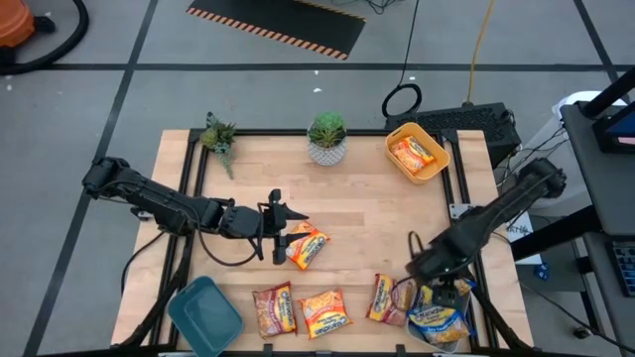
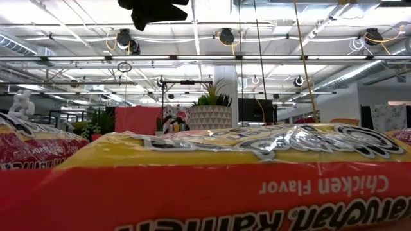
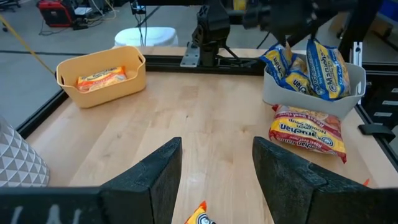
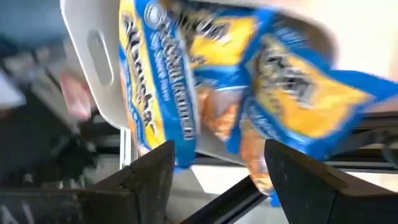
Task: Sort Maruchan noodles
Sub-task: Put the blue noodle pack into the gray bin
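Observation:
My left gripper (image 1: 281, 228) (image 3: 217, 180) is open just left of an orange-yellow Maruchan packet (image 1: 306, 245) lying flat mid-table; that packet's corner (image 3: 199, 215) shows between the fingers. My right gripper (image 1: 442, 283) (image 4: 221, 180) is open above the pale bin (image 1: 466, 327) (image 3: 311, 93) at the near right corner, where blue-and-yellow packets (image 4: 205, 93) (image 3: 323, 62) stand on end. Two red packets (image 1: 275, 309) (image 1: 385, 297) and an orange one (image 1: 324, 312) lie flat along the near edge. Another orange packet (image 1: 414, 154) lies in the yellow bin (image 1: 437, 171).
A teal bin (image 1: 203, 312) sits at the near left corner. A potted plant (image 1: 326, 139) and a small green sprig (image 1: 218, 139) stand at the far edge. Bare wood lies between the yellow bin and my left gripper. A packet (image 2: 205, 186) close to the camera fills the lower half of the low view.

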Action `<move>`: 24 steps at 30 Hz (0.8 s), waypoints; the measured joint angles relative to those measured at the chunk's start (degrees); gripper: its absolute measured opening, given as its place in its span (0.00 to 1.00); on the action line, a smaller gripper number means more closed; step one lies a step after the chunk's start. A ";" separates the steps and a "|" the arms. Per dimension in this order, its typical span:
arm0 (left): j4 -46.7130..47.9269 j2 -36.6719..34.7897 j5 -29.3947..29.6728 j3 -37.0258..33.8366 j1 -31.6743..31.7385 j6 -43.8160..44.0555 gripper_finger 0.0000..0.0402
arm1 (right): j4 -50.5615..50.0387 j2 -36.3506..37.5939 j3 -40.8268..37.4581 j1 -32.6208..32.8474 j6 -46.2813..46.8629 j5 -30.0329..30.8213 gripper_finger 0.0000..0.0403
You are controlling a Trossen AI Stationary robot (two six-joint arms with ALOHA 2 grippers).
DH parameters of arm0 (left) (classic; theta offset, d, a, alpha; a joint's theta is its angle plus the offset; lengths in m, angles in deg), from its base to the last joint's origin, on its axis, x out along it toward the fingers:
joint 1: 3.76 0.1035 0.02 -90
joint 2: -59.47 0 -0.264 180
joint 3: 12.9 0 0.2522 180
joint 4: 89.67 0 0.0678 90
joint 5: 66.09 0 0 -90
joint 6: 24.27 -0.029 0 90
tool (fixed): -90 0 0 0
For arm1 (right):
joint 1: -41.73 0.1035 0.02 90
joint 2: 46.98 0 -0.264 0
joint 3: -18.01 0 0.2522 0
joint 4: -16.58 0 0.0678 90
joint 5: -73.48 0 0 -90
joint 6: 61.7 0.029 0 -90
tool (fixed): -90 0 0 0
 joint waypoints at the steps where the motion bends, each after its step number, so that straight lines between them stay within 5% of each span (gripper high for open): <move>1: 0.00 0.00 0.02 0.00 0.00 0.09 0.50 | 0.10 1.57 0.00 0.62 2.13 1.32 0.60; 9: 0.94 0.02 -0.55 0.00 -0.02 1.29 0.50 | 1.85 6.77 0.02 5.21 15.43 4.94 0.60; 24: 1.77 0.02 -0.68 0.00 -0.11 2.51 0.50 | 7.03 2.52 0.00 10.86 17.93 7.08 0.51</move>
